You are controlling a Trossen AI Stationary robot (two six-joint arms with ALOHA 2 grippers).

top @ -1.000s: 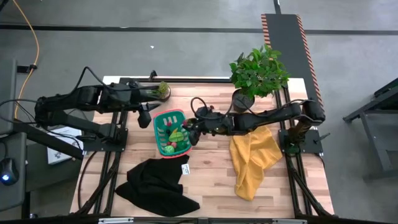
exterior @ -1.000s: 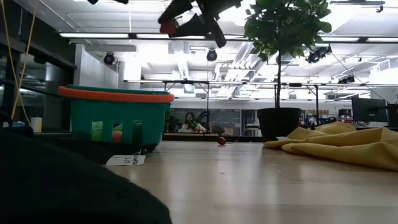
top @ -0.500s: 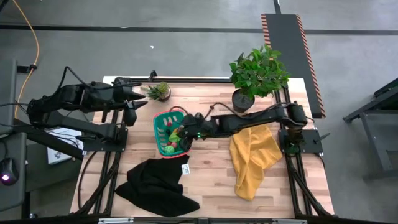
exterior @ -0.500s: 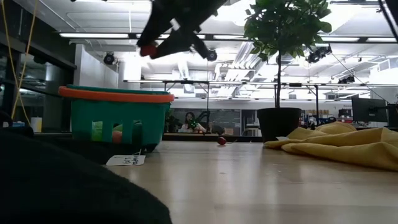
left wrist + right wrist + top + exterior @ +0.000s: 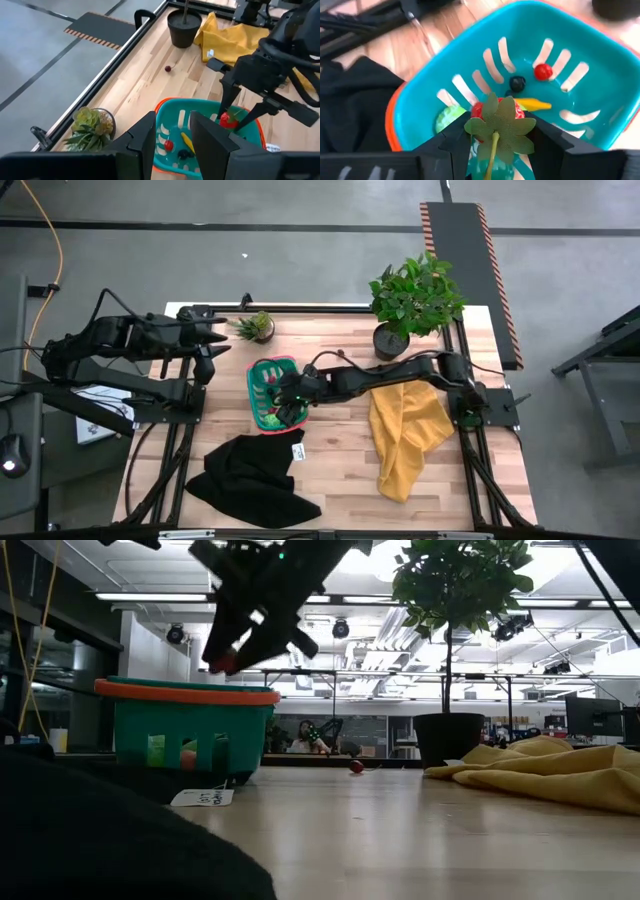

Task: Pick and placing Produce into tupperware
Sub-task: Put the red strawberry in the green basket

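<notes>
The tupperware, a teal basket (image 5: 262,372) with an orange-red rim, stands on the wooden table left of centre. On its slotted floor lie a red ball (image 5: 543,71), a dark piece (image 5: 517,83), a yellow piece (image 5: 534,105) and a green piece (image 5: 447,119). My right gripper (image 5: 285,402) hangs over the basket, shut on a red strawberry-like toy (image 5: 480,111) with a green leafy cap (image 5: 502,122). My left gripper (image 5: 172,140) waits at the table's far left, open and holding nothing, beside a small succulent (image 5: 260,326). My right gripper pinches the red toy's body (image 5: 227,120) between its two fingers, with the green cap facing the wrist. The fingers slant down from the table's right side. The toy is lifted clear, just above the basket's rim (image 5: 190,693) and over its inside.
A large potted plant (image 5: 415,300) stands at the far right and a yellow cloth (image 5: 405,430) lies near it. A black cloth (image 5: 250,475) with a white tag lies in front of the basket. One small red piece (image 5: 168,68) lies loose on the table toward the far edge.
My right gripper has carried the red toy toward the table's left and down, tipping its fingers more steeply, from beside the basket's right rim to over its inside. My left gripper has drawn back toward the table's left edge.
</notes>
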